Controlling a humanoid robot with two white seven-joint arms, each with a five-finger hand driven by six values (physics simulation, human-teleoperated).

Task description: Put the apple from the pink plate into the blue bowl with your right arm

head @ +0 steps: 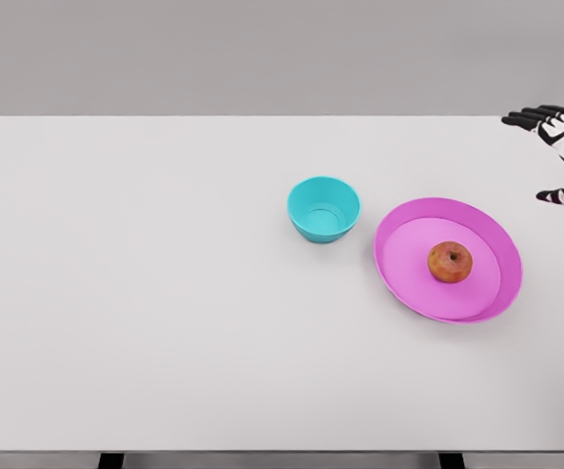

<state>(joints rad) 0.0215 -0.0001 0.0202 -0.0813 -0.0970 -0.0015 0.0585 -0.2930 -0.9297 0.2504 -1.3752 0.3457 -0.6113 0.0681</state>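
Apple [450,262] sits on the plate [404,262], right of centre in the frame, a little right of the plate's middle. Bowl [324,208] stands just left of the plate, upright, apart from it. Right hand [561,147] at the upper right edge, above the table [145,293], fingers spread, holding nothing; wrist and arm cut off by the frame edge.

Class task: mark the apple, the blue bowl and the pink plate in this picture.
apple [450,262], head view, middle of its skin.
blue bowl [306,217], head view, outer left wall.
pink plate [399,256], head view, bare floor left of the apple.
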